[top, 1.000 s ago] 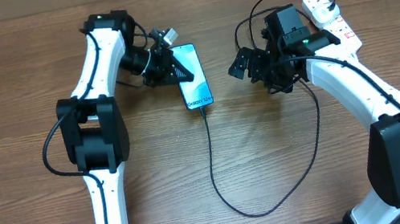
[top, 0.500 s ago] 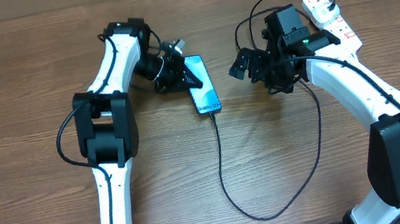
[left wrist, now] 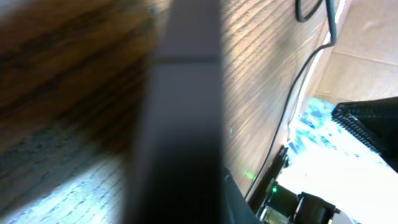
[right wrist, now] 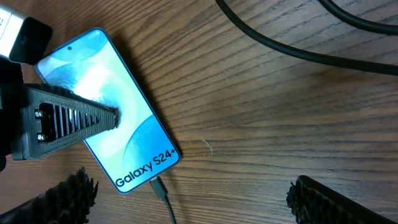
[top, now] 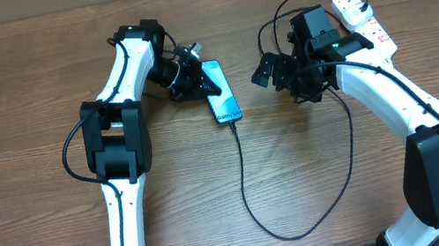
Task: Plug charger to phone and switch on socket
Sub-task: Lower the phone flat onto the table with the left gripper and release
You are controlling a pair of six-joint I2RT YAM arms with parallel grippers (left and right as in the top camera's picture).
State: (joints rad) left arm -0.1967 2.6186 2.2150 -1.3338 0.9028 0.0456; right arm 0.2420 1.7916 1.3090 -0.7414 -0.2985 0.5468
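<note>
**Charger in the phone, right gripper open above it**

The phone [top: 222, 94] is held in the left gripper, screen up, just left of centre and tilted a little. Its "Galaxy S24+" end points toward the near edge. The charger [top: 243, 182] has its tip seated in that end, as the right wrist view shows. From there the thin black cable runs down the table, loops round and climbs toward the right arm, where its far end cannot be made out.

The left gripper [top: 200, 79] sits at the phone's upper left. One ribbed black finger [right wrist: 68, 121] reaches across the screen with its tip on the glass. The left wrist view is blurred and filled by one dark finger, so whether these jaws are apart or together cannot be told.

The right gripper [right wrist: 191, 190] hangs over the table just right of the phone, jaws wide apart and holding nothing.

The socket [top: 366, 22] lies at the far right of the table, beyond the right arm and well apart from the phone.
</note>
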